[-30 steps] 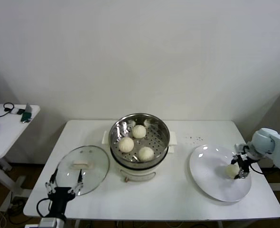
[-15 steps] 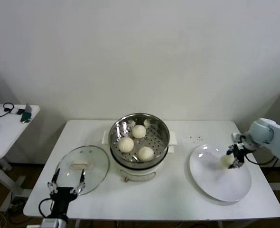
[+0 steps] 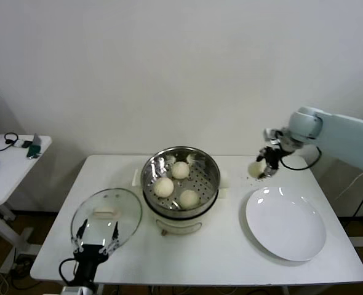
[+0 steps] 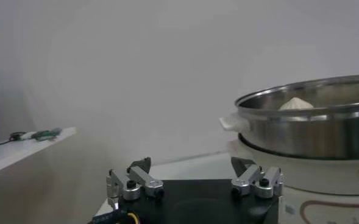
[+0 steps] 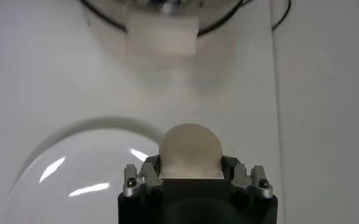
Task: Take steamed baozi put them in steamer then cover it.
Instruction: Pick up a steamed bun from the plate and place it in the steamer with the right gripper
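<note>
Left gripper (image 3: 96, 235), jaws spread and empty, hangs at the near left edge of the table (image 3: 218, 258), just at the near rim of the glass lid (image 3: 106, 216), which lies flat on the table to the left of the steamer (image 3: 180, 179); in the left wrist view the same gripper (image 4: 194, 180) faces the bare room wall, with the steamer off to the right and one bun visible over the rim. Beyond the lid, the steamer holds three buns (image 3: 163, 186) on its perforated floor, with bare floor left on its right and far side. To the right, the white plate (image 3: 285, 224) lies bare. Farthest, the right gripper (image 3: 264, 167) is clamped on the fourth bun (image 3: 256, 168), carried in the air above the table's far right part, beyond the plate's far rim; the right wrist view shows the bun (image 5: 190, 149) seated between the closed jaws, the plate (image 5: 75, 164) below, and the steamer's side handle (image 5: 161, 35) ahead. The steamer lies to the left of the held bun and a little nearer the robot, so the carry should run leftward; the right arm is the nearer one. Compared with one second earlier, the bun has left the plate, the right gripper has risen and travelled back and leftward, and the left gripper has edged closer to the lid.
</note>
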Robot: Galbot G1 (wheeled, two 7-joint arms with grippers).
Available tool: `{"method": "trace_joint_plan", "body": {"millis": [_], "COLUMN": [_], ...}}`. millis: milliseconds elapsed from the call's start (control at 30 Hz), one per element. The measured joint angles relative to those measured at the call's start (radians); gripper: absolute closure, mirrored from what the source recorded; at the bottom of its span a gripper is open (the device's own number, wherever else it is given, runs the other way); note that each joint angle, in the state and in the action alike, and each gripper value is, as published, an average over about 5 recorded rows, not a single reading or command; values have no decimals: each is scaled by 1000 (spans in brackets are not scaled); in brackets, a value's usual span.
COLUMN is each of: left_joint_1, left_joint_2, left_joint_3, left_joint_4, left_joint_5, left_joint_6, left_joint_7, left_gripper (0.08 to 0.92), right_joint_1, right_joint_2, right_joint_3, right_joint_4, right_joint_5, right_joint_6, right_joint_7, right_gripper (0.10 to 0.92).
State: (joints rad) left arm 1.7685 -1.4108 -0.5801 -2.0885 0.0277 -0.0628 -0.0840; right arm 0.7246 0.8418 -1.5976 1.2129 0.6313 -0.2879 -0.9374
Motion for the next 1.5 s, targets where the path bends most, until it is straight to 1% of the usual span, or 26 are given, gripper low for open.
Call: {"method": "trace_joint_plan", "body": {"millis": [300, 567, 833, 1300, 1367, 1500], "left_joint_1": [-3, 1, -9, -16, -15, -14], "left_joint_2": [11, 13, 17, 19, 19, 18], "left_joint_3": [15, 16, 13, 11, 12, 11], "left_joint_4": [-3, 9, 18, 29, 29, 27], "left_joint_5": [-5, -16, -27, -31, -31, -31], "left_joint_6": [-10, -19, -19, -18, -17, -15], "left_joint_7": [0, 0, 1, 1, 1, 0], "left_gripper": [177, 177, 177, 177, 177, 177], "right_joint_1": [107, 113, 80, 11, 4, -1], "right_joint_2": [196, 347, 433, 473, 479, 484], "right_joint_3": [-109, -142, -173, -192, -189, -181], "right_joint_4": [4, -22, -50, -88, -96, -107], "right_joint_5": [190, 266, 283, 242, 238, 236], "right_joint_6": [-45, -64, -72, -81, -82, -82], "right_joint_7": [29, 44, 52, 58, 58, 56], "right_gripper": [376, 372, 368, 359, 338, 250]}}
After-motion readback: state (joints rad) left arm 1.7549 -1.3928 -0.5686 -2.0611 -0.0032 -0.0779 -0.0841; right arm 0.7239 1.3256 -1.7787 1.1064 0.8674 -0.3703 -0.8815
